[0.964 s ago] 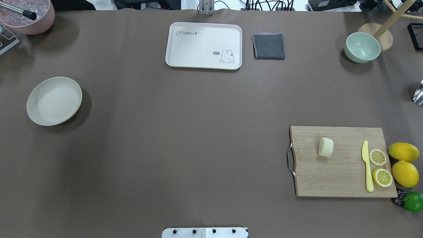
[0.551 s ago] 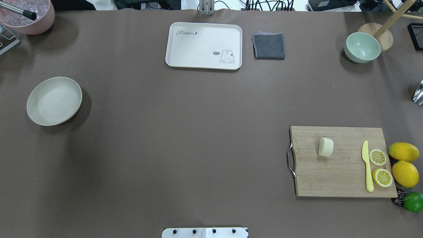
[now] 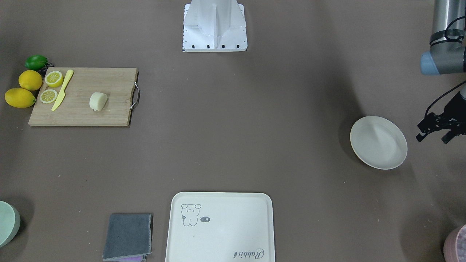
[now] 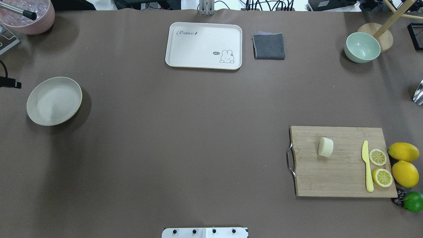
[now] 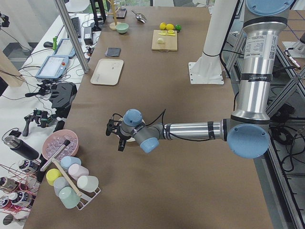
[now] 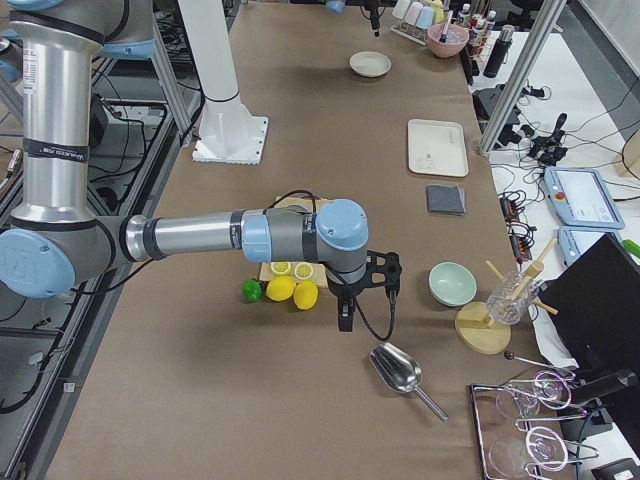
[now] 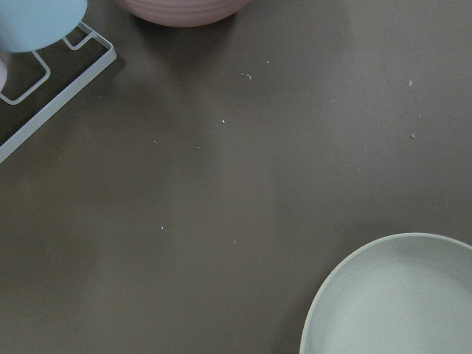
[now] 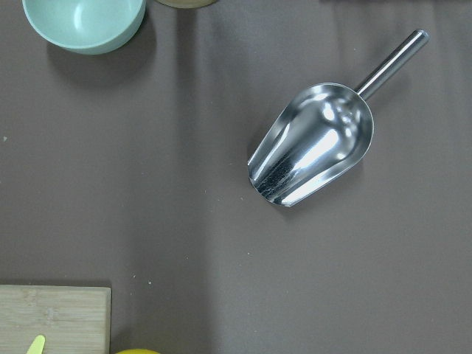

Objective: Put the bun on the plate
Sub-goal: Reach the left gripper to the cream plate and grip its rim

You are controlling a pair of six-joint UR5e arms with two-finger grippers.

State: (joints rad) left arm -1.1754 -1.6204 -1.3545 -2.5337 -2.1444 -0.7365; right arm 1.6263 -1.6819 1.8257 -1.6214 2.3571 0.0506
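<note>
The plate (image 4: pixel 54 100) stands empty on the left part of the desk (image 4: pixel 185 138). The tray (image 4: pixel 203 44) with the rabbit drawing and the pale green bowl (image 4: pixel 362 47) at the far edge are empty too. The pink bowl (image 4: pixel 46 23) in the far left corner is full of clear pieces like ice, and a metal handle with a dark tip rests in it. The bun (image 4: pixel 325 147) lies on the wooden cutting board (image 4: pixel 330 178) on the right part, apart from the yellow knife (image 4: pixel 366 165) and the two lemon halves (image 4: pixel 377 157) that lie on the same board. Two whole lemons (image 4: pixel 403 151) and a lime (image 4: pixel 413 201) lie on the desk just beside the board. The left fingers (image 3: pixel 423 134) hang above the desk just beside the plate, on its side away from the bun, so the bun is well apart from them. They are spread apart, and they hold and touch nothing. The right fingers (image 6: pixel 346 315) hang over the desk between the whole lemons and a metal scoop (image 8: pixel 313 147), with the bun near, beyond the fruit. Only a side view shows them, and they are wide open.
</note>
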